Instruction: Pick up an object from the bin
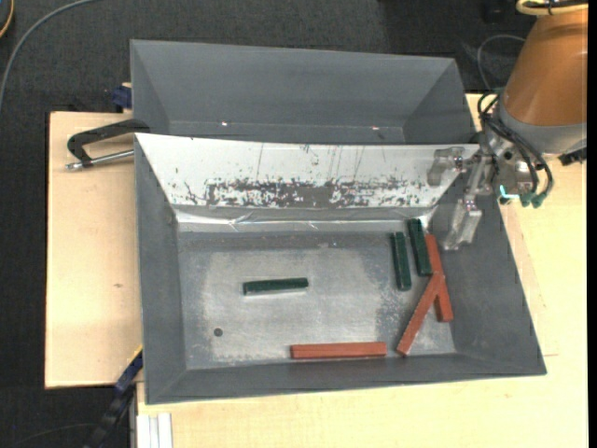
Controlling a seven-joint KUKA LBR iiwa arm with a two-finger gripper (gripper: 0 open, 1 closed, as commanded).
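The gripper (457, 236) is seen low at the right wall of the bin (159, 278), near the far right corner of its floor. Whether its jaws are apart or together cannot be told, and no thing is seen between them.

Just beside it, towards the floor, the upper end of a long red bar (438, 283) is found, laid along the right wall. A short green bar (419, 248) lies next to that, and a second green bar (401, 261) a little further in. A slanted red bar (416, 323) leans across the lower end of the long one (the two appear to touch).

Well apart from the gripper, a third red bar (338, 350) is set along the near edge of the floor. A lone green bar (275, 287) lies left of the floor's middle.

The task is judged to be at its early part: nothing has been lifted, every bar rests on the floor, and the grasp, the lift and the carrying clear of the bin are left to be done.
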